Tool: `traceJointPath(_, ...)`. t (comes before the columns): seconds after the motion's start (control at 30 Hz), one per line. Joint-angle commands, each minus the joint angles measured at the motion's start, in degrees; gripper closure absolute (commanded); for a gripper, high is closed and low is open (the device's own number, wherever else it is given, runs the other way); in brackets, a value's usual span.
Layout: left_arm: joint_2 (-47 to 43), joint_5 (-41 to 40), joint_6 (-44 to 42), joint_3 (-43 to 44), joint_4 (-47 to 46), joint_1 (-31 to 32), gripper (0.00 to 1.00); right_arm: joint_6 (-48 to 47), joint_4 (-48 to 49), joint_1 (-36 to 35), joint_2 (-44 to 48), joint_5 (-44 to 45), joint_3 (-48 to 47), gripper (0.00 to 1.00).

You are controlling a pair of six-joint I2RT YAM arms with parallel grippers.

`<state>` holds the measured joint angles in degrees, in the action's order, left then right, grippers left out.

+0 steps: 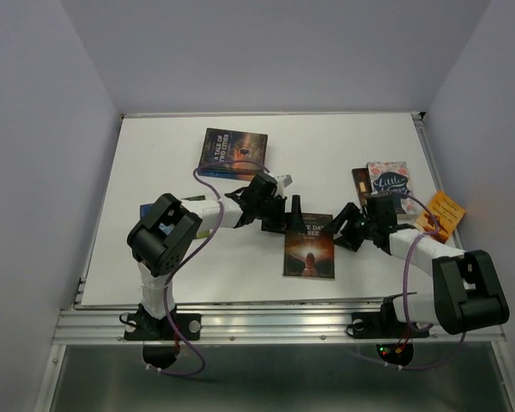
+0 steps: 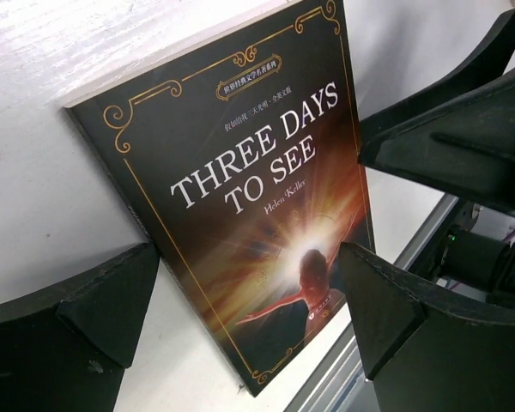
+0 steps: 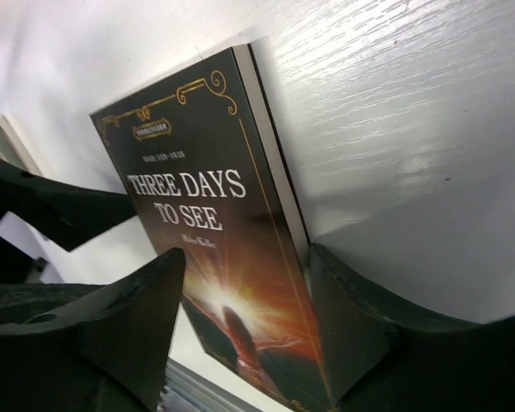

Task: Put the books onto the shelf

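We are holding both arms in toward the middle of the table [image 1: 154, 154]. The book Three Days to See [image 1: 309, 249] is lying flat there, cover up, near the front edge.

Our left arm is folding at a raised elbow above its base and stretching its forearm out to the right. The left gripper [image 1: 289, 215] is hovering just over the book's far left corner. Its jaws are standing wide apart, and in the left wrist view the cover is showing between them.

Our right arm is bending out at the right and running its forearm up and to the left, so the right gripper [image 1: 345, 228] is sitting at the book's right edge near the far corner. Its jaws are standing partly closed. One of its fingers [image 3: 129, 326] is lying over the cover and the other is touching the page edge. We cannot tell whether they are truly clamping the book.

Other books are lying well apart from these:
- a dark blue book [image 1: 233, 153] at the back
- a pink-and-white book [image 1: 388, 178] overlapping a brown book [image 1: 359, 178] at the right
- an orange book [image 1: 442, 215] beside our right forearm
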<state>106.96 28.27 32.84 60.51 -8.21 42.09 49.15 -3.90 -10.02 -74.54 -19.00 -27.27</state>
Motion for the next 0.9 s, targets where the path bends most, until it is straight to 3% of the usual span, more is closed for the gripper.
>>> traceJointPath(0.0, 2.3, -1.4, 3.8, -1.4, -0.8, 2.3, 0.01, -7.6, -8.9, 0.2, -2.4, -0.8, 2.0, 0.36)
traceJointPath(0.47, 0.2, 17.9, 14.7, -5.0, -28.3, 4.0, 0.02, -9.6, -11.1, 0.2, -8.7, -1.4, -0.1, 0.71)
traceJointPath(0.63, -0.2, 21.0, 15.7, -5.8, -29.8, 4.0, 0.07, -8.4, -11.0, 0.2, -9.0, -0.8, -0.2, 0.73)
traceJointPath(0.8, -0.8, 21.0, 16.3, -6.7, -29.8, 2.9, 0.20, -7.1, -11.0, 0.2, -7.6, 0.7, 0.2, 0.75)
traceJointPath(0.87, -1.7, 20.8, 15.9, -6.8, -29.9, 2.9, 0.20, -7.0, -11.1, 0.2, -7.4, 1.2, 0.2, 0.75)
